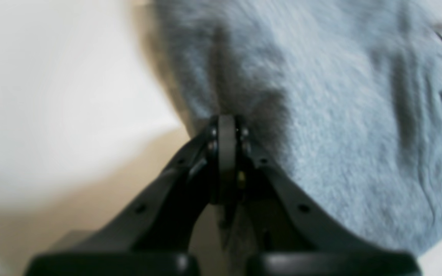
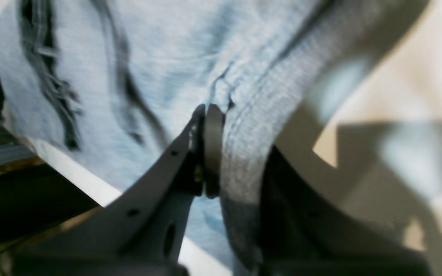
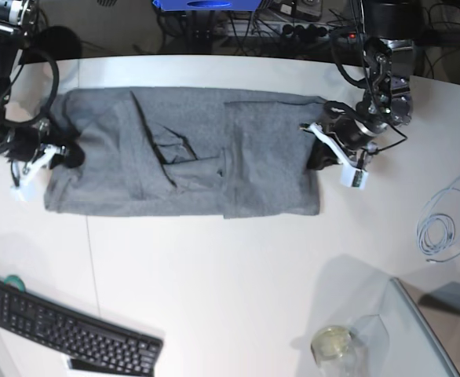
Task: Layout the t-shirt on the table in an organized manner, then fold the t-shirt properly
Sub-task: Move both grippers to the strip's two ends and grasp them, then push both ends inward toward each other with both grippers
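Now both sets of fingers, left and right, clench opposite ends of the t-shirt spread across the bench.

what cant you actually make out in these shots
- Base view: the left pincer and right pincer tips are too small to show how much t-shirt they hold.
- Both wrist views: motion blur smears the fabric, so seams and any label are unreadable.
- Base view: the jar contents are unclear; the frame edge crops it.

Both wrist views are motion-blurred; the base view is sharp, evenly lit.
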`<state>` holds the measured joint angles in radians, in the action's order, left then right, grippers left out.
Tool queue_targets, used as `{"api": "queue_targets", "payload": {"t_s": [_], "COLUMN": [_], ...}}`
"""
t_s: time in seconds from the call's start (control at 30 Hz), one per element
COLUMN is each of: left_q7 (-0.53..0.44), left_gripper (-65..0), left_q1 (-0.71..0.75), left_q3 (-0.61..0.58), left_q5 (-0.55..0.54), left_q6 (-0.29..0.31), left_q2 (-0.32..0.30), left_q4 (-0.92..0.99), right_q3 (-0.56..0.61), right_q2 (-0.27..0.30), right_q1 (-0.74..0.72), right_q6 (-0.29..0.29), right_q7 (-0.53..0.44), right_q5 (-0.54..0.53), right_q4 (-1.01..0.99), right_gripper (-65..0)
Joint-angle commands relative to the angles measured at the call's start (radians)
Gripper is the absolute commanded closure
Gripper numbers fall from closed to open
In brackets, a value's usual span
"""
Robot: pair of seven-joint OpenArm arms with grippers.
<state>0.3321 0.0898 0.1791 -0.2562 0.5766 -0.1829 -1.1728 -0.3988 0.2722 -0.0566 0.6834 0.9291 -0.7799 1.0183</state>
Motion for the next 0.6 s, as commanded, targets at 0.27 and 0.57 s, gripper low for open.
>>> {"api": "queue_targets", "payload": {"t_s": [0.27, 0.57], "left_q7": [-0.015, -0.015], "left_gripper": [0.0, 0.0], "left_q1": [-0.040, -0.057], "left_q3": [0.001, -0.062], "left_q5": [-0.013, -0.013], "left_q6": [0.006, 0.006], "left_q2": [0.018, 0.039], "left_q4": [-0.011, 0.004], "right_q3": [-0.001, 0.002], "right_q2": [-0.093, -0.198], "right_q1": [0.054, 0.056], "right_q6": [-0.112, -0.215], "right_q7": [0.118, 0.226], "right_q5": [-0.016, -0.016], "right_q4": [0.316, 0.518], "right_gripper": [-1.5, -1.5]}}
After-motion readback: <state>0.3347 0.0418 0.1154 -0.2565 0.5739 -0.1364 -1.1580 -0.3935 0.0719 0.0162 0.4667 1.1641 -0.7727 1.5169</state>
